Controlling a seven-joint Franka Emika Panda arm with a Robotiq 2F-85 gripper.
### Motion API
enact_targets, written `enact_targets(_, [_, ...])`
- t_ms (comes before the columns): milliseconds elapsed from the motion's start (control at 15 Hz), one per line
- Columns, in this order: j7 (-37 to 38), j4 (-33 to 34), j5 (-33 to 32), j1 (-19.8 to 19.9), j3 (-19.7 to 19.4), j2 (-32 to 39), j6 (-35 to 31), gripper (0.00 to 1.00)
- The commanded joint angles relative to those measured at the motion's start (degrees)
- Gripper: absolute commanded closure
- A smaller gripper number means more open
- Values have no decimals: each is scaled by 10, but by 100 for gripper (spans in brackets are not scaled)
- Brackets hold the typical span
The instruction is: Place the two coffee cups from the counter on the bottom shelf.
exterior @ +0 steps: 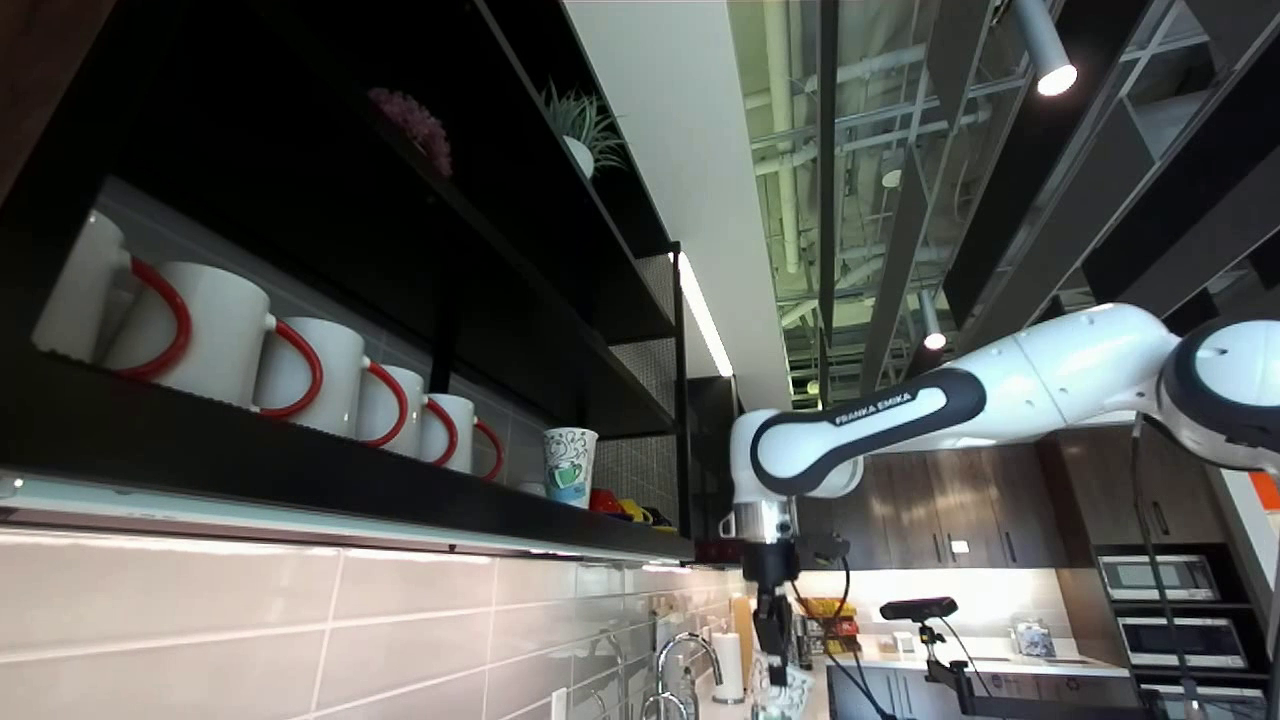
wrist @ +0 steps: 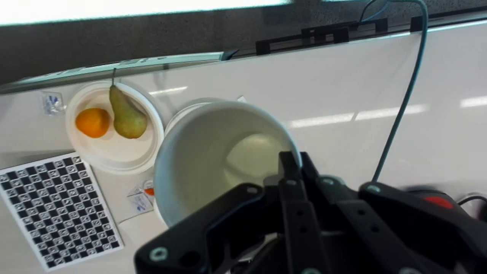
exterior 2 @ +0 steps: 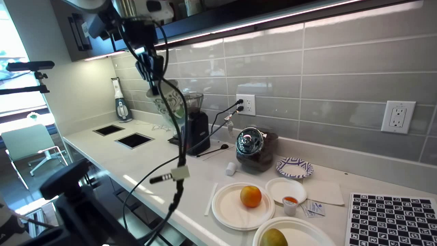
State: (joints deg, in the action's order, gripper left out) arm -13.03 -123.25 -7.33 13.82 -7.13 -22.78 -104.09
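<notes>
One white paper coffee cup [exterior: 569, 467] with a teal-green mark stands upright on the black bottom shelf [exterior: 300, 475], near its far end. A second coffee cup [exterior 2: 173, 102] hangs above the counter [exterior 2: 184, 205], slightly tilted, partly behind black cables. My gripper [wrist: 298, 161] is shut on this cup's rim, one finger inside and one outside. From the wrist view I look into the held cup [wrist: 205, 160]; its mouth faces the camera. In an exterior view the gripper [exterior: 772, 665] points down beyond the shelf's far end, lower than the board.
White mugs [exterior: 215, 320] with red handles line the bottom shelf, and a higher shelf [exterior: 560, 370] runs above. Red and yellow items [exterior: 625, 508] sit past the standing cup. Below are a blender [exterior 2: 196, 131], a dark jar [exterior 2: 257, 150] and fruit plates [exterior 2: 232, 222]. Cables [exterior 2: 182, 143] dangle.
</notes>
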Motion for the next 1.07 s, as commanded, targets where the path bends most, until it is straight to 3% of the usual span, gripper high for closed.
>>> enact_targets(0, [-7,108,-41,-27,2,-25,107,99])
enact_targets(200, [-18,212,-69,-51,12,-5,154,99])
enact_targets(400, [-32,296,-81,-72,14,29,148,99])
enact_targets(467, [-11,226,-69,-72,8,-16,134,96])
enact_targets(667, [-17,270,-69,-78,10,11,134,96])
enact_targets(1000, [-19,279,-70,-77,9,24,134,96])
